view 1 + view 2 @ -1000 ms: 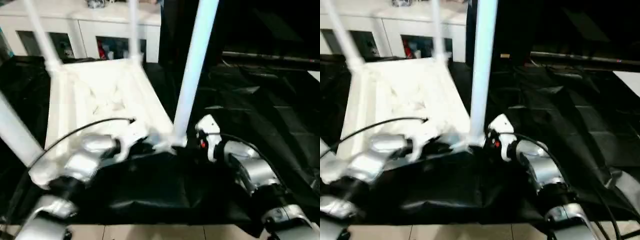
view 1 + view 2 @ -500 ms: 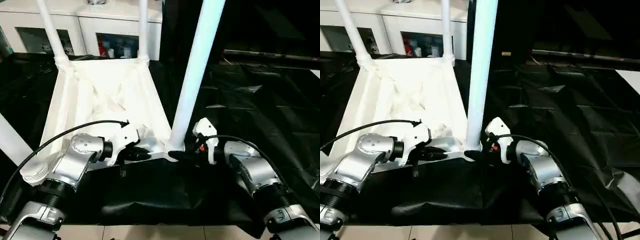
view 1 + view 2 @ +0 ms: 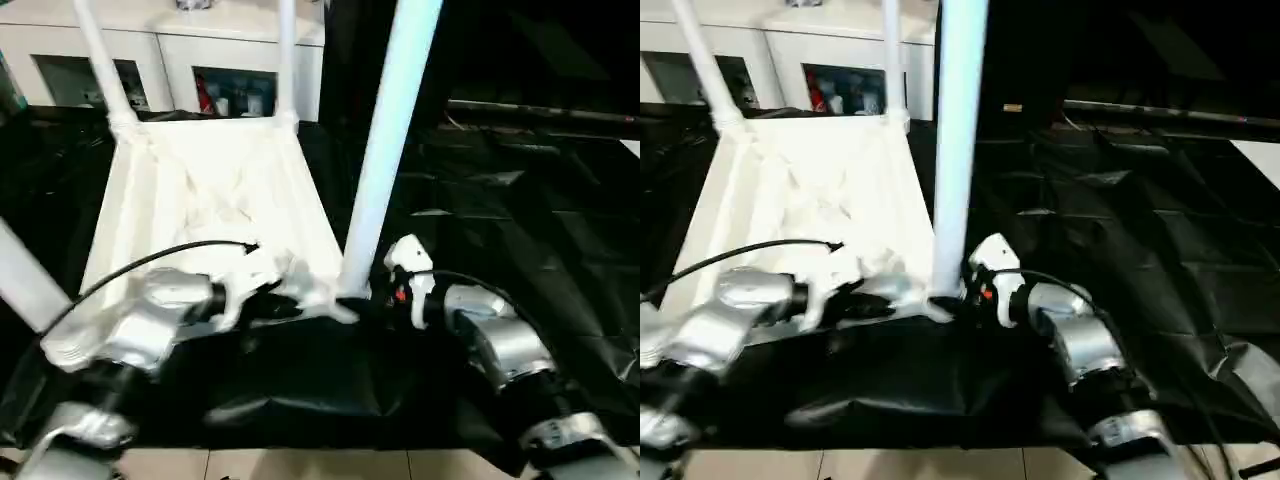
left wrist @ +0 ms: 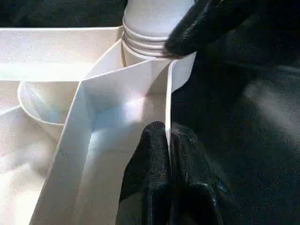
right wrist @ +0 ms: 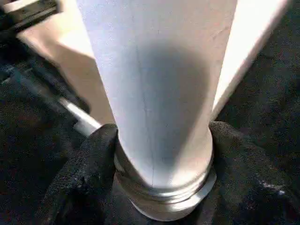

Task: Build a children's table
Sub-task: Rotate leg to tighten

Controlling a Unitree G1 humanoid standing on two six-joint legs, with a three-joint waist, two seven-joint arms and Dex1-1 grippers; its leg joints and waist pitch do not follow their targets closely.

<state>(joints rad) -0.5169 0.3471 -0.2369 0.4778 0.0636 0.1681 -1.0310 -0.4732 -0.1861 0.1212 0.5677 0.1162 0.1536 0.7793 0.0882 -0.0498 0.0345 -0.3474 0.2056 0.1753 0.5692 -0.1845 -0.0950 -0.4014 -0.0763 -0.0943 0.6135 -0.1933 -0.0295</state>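
Observation:
The children's table (image 3: 210, 190) lies upside down on the black-covered work table, its white legs pointing up. My left gripper (image 4: 168, 140) is shut on the thin rim wall of the tabletop, close to the near right corner socket. The near right leg (image 3: 385, 150) rises from that socket. My right gripper (image 5: 161, 154) is at this leg's ringed base, one black finger (image 5: 93, 150) pressed against each side. In the left wrist view a right-gripper fingertip (image 4: 201, 26) rests against the leg's base rings. Another leg (image 3: 25, 280) stands at the near left, and two stand at the far corners.
A white glass-door cabinet (image 3: 180, 60) stands behind the work table. Wrinkled black cover (image 3: 520, 200) stretches to the right of the tabletop. Pale floor tiles (image 3: 300, 465) show below the table's front edge. A black cable (image 3: 150, 262) arcs over my left forearm.
My right gripper's fingers have drawn in around the base of the near right leg. My left gripper keeps its pinch on the rim. The tabletop has shifted slightly.

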